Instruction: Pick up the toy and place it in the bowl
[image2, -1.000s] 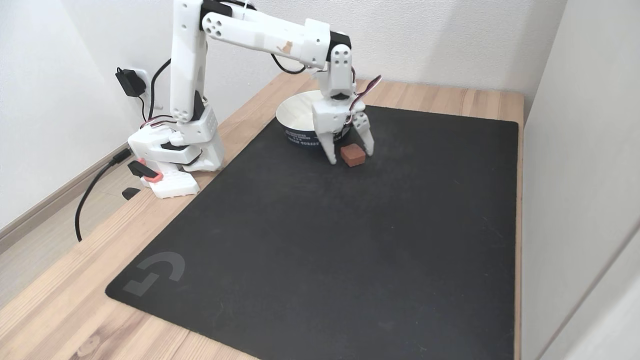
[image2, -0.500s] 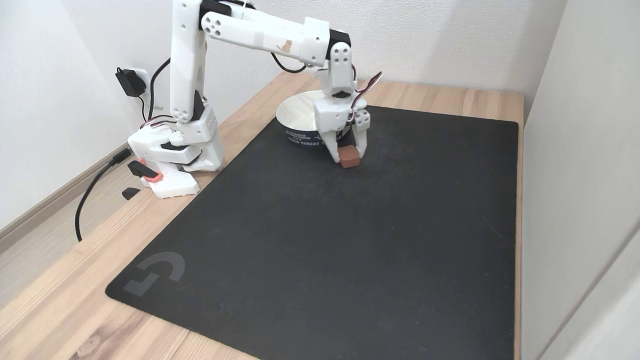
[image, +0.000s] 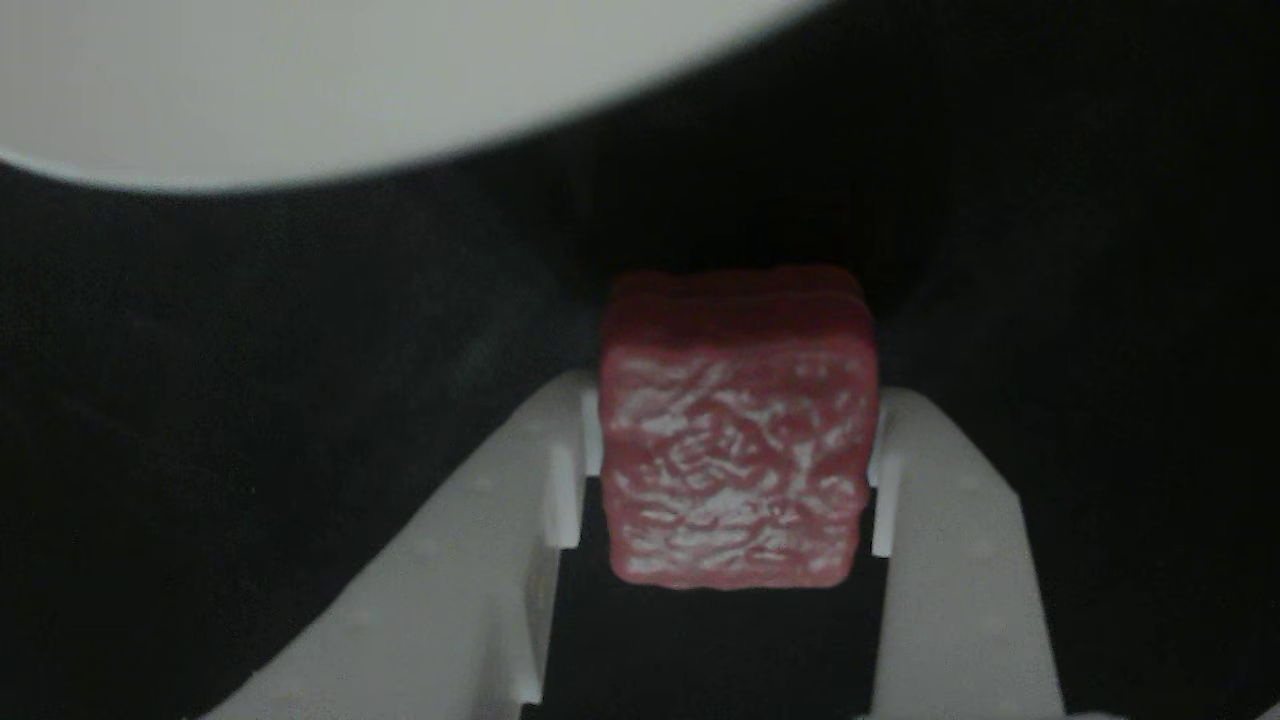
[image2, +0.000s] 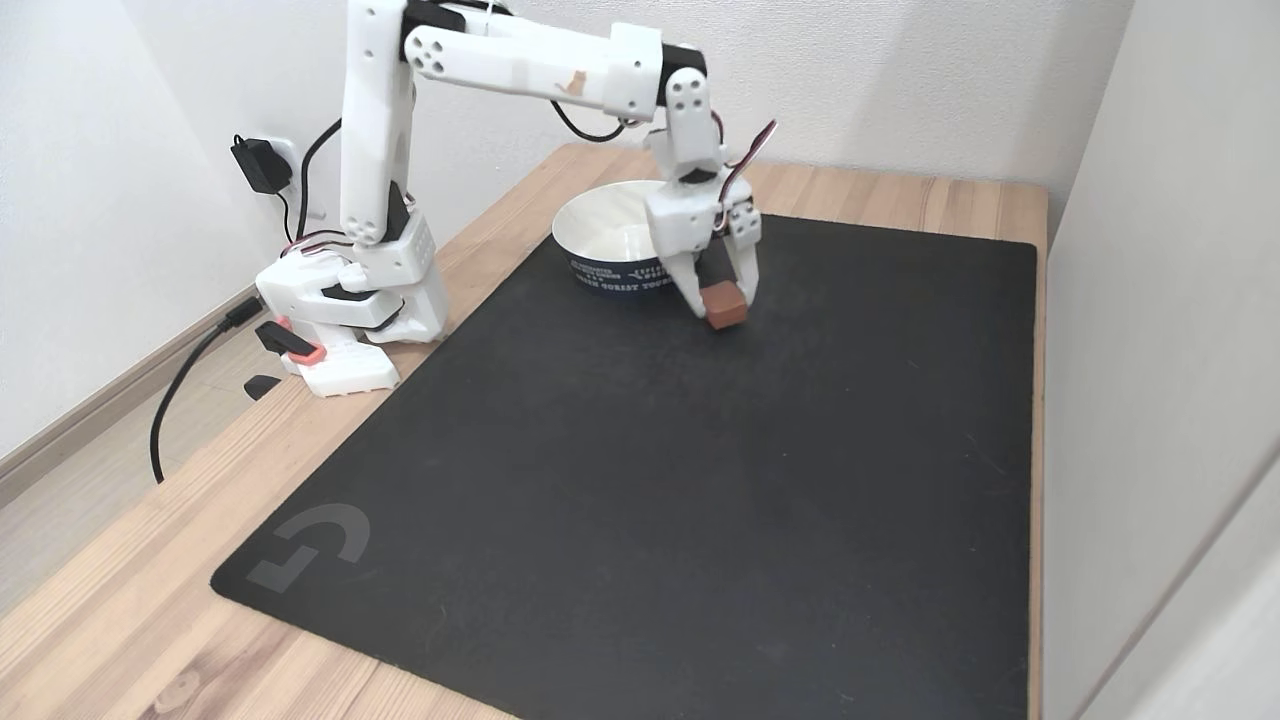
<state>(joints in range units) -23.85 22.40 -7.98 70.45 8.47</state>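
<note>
You see a red cube (image2: 724, 304) with pale glossy flecks, held by the white gripper (image2: 722, 300), beside a bowl (image2: 603, 232) white inside, dark navy with white lettering outside, on a black mat (image2: 650, 480).

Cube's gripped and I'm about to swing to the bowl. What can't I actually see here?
- Gap under the toy: the fixed view does not settle whether it clears the mat.
- Bowl: cut off by the other view's top edge and blurred.
- Bowl in the fixed view: right side hidden by the gripper.
- Lettering on the bowl: too small.
</note>
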